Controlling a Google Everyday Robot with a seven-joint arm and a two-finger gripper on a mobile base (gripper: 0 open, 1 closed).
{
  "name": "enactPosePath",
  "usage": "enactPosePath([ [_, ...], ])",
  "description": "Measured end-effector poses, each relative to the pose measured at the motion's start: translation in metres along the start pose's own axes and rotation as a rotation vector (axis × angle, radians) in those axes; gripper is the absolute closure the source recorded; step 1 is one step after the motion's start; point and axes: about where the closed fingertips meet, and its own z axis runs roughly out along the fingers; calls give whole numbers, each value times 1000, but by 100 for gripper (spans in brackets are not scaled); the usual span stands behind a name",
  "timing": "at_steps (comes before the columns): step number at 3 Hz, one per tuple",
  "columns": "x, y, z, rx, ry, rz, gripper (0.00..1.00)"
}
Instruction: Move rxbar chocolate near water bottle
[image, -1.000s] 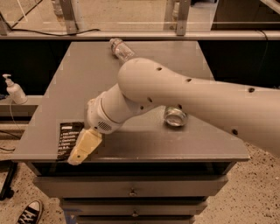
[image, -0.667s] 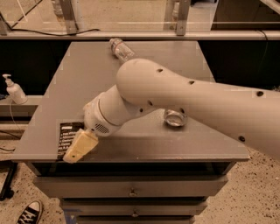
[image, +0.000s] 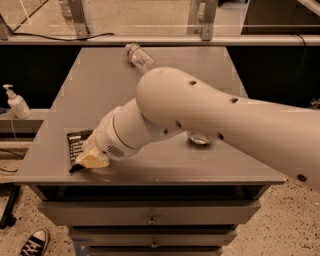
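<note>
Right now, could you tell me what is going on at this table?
The robot's tool is down at the front-left corner of the table, over the rxbar chocolate, partly covering it. The water bottle lies on its side at the far edge, well apart from the bar, so the move is not yet done.

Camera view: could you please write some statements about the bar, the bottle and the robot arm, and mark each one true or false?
1. The water bottle lies on its side near the far edge of the table. True.
2. The rxbar chocolate touches the water bottle. False: it lies near the front left corner, far from the bottle.
3. The end effector is at the rxbar chocolate's near end. True.
4. The pump dispenser stands on the table. False: it stands off the table, to its left.
</note>
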Motion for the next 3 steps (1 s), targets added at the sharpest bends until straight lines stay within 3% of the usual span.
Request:
enactPosePath([
  [1,10,10,0,3,-9,36,87],
  [2,15,16,-2,13,-13,57,100],
  [3,9,20,-13,32,-19,59,100],
])
